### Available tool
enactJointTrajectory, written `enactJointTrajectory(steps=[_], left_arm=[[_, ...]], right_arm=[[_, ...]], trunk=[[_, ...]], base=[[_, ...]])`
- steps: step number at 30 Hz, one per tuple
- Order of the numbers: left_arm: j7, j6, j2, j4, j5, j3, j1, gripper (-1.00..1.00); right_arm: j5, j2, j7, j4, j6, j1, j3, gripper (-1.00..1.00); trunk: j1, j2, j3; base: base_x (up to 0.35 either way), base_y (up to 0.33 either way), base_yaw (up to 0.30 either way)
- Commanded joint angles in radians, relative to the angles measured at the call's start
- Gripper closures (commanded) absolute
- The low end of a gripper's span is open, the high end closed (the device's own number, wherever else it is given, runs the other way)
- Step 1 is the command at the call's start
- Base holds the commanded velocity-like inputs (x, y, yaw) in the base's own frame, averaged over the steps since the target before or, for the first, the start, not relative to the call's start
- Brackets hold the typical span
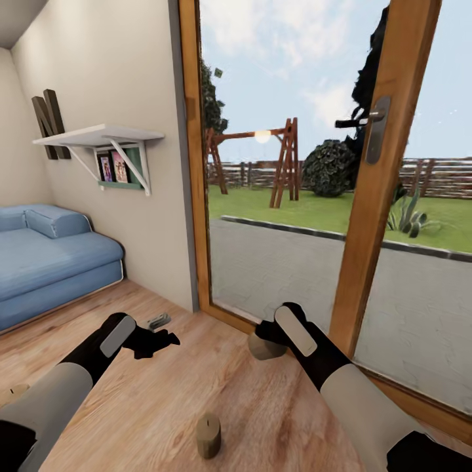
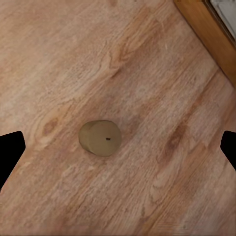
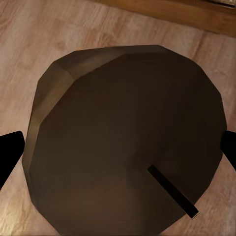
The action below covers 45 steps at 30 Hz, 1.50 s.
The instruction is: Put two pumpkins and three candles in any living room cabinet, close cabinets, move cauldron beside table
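Wooden floor (image 1: 164,393) by the glass door: right pincer (image 1: 265,334) spread, candle (image 1: 264,346) held tilted between its fingers — left pincer (image 1: 157,341) spread, empty.

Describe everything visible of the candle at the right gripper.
The candle is a short, stubby grey-beige cylinder, waxy and matte, tilted above the wood floor near the door frame. The right gripper holds it. In the right wrist view its flat round top looms close and shadowed brown, with a thin dark wick, between the fingertips.
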Motion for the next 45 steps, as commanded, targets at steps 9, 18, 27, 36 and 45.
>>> enactJointTrajectory(steps=[9, 18, 27, 36, 45], left_arm=[[0.006, 0.003, 0.002, -0.002, 0.011, -0.006, -0.001, -1.0], [0.005, 0.008, 0.003, -0.007, 0.013, -0.006, -0.002, -1.0], [0.004, 0.016, 0.002, -0.006, 0.016, -0.003, -0.002, -1.0], [0.006, 0.026, 0.001, 0.001, 0.012, 0.0, 0.0, -1.0], [0.005, 0.028, -0.003, 0.001, 0.01, -0.002, -0.001, -1.0]], right_arm=[[-0.008, 0.006, -0.008, -0.001, 0.001, -0.001, 0.002, 1.0], [-0.009, 0.006, -0.003, -0.001, 0.0, -0.001, 0.002, 1.0], [-0.008, 0.006, -0.001, -0.001, 0.0, -0.001, 0.001, 1.0], [-0.006, 0.003, -0.004, -0.001, 0.0, -0.001, 0.001, 1.0], [-0.005, 0.002, -0.007, -0.001, -0.002, -0.001, -0.001, 1.0]], trunk=[[0.0, -0.001, -0.001], [0.0, -0.001, -0.001], [0.004, -0.003, -0.036], [0.008, -0.005, -0.071], [0.012, -0.007, -0.106]], base=[[0.157, 0.025, 0.0], [0.018, 0.002, 0.0], [0.001, 0.0, 0.0], [0.0, 0.0, 0.0], [0.0, 0.0, 0.0]])
